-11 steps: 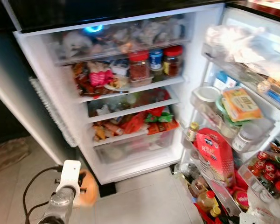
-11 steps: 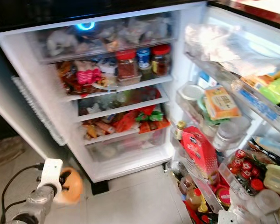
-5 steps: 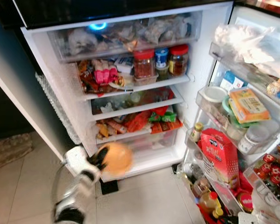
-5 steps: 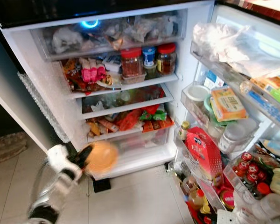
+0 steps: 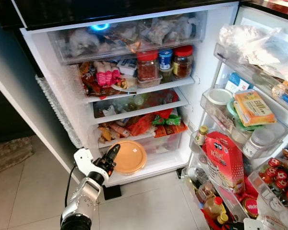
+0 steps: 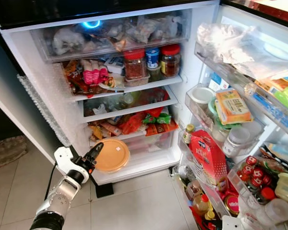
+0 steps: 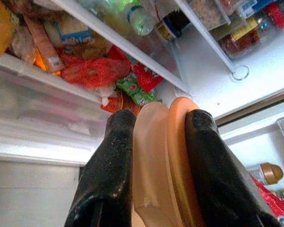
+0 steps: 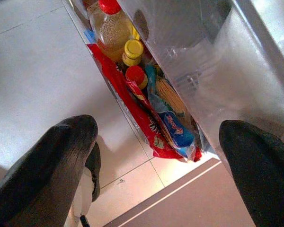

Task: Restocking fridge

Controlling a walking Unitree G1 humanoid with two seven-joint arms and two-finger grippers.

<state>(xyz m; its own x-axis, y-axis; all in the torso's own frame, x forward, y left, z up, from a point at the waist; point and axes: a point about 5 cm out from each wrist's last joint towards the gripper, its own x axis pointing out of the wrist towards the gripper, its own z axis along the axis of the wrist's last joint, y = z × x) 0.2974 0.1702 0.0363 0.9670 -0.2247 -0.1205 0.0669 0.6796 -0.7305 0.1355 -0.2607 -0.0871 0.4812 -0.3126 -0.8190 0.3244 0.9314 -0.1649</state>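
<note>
The floor (image 5: 149, 206) near the robot is made of pale beige tiles. A small dark block (image 5: 111, 192) sits on the floor just under the fridge.

The left gripper (image 5: 113, 154) reaches up from the near left. Its two black fingers (image 7: 109, 175) are closed tight on a round, flat orange plastic container with a lid (image 5: 128, 156). The fingers pinch its left edge, one on each flat side. The container stands on its edge, tilted, with its flat round lid facing out toward the robot. It is held up in the air just in front of the clear bottom drawer (image 5: 149, 146) of the fridge.

The right gripper (image 8: 156, 156) hangs low on the near right, over the floor beside the bottom door bin. Its fingers are spread wide apart and hold nothing. A yellow oil bottle with a red cap (image 8: 111, 26) stands in that bin.

Farther back is the open white fridge (image 5: 57, 91). Its shelves are packed with food bags. A clear jar with a red lid (image 5: 147, 67) stands on a high shelf. A blue light (image 5: 100, 27) glows at the top. The open fridge door (image 5: 259, 96) on the right holds a red carton (image 5: 226, 160) and many jars.
</note>
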